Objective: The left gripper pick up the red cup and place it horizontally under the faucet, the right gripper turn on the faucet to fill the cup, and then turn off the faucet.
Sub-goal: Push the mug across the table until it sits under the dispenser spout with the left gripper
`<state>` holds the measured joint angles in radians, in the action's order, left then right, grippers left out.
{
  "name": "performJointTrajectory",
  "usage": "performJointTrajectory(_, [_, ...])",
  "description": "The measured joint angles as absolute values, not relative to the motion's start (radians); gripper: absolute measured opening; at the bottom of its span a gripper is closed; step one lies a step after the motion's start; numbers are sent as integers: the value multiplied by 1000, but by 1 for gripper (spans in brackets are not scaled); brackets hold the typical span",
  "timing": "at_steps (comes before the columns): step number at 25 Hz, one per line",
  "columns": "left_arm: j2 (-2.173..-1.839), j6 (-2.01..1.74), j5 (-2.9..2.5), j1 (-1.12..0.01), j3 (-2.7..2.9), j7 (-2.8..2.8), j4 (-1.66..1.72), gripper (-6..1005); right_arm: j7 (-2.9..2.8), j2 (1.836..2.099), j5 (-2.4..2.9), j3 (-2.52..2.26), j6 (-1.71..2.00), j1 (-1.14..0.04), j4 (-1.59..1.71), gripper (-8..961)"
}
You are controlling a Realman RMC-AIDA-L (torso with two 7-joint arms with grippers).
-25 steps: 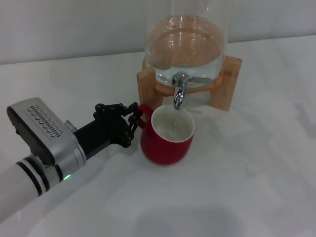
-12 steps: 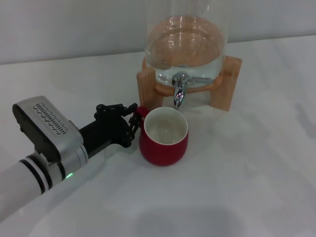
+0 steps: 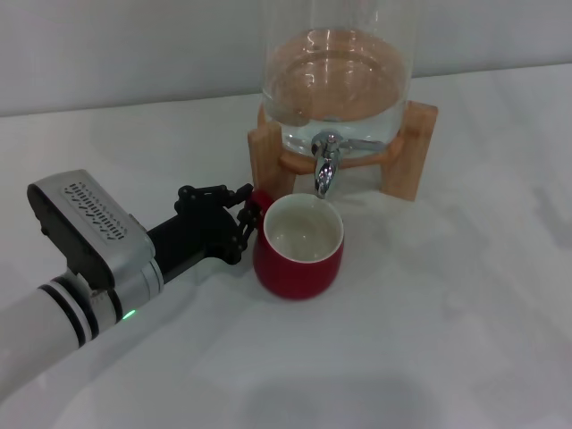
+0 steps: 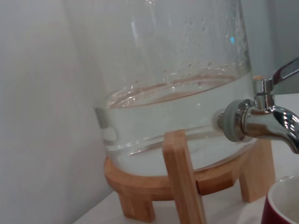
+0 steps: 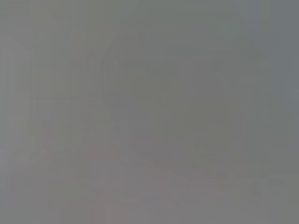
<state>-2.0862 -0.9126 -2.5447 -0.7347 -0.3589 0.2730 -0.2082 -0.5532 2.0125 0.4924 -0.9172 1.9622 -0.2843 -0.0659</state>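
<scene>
The red cup (image 3: 299,265) stands upright on the white table, its cream inside facing up, directly below the spout of the chrome faucet (image 3: 325,172). My left gripper (image 3: 246,213) reaches in from the left and is shut on the cup's small red handle. In the left wrist view the faucet (image 4: 261,122) juts out from the glass dispenser, and only the cup's rim (image 4: 285,205) shows in a corner. No water runs from the spout. The right gripper is out of view, and the right wrist view shows only flat grey.
The glass dispenser (image 3: 340,80), partly filled with water, sits on a wooden stand (image 3: 416,147) behind the cup. A pale wall (image 3: 134,45) closes off the back. White tabletop (image 3: 447,313) stretches to the right and front.
The cup has stayed on the table under the spout. My left arm has shifted slightly right.
</scene>
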Motion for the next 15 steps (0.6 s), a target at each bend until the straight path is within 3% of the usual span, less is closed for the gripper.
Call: performJointTrajectory(15, [-2087,-890,-2546,-736,-359,273,-216,188,-551,2013,492,-917,1960,-286,-63,757])
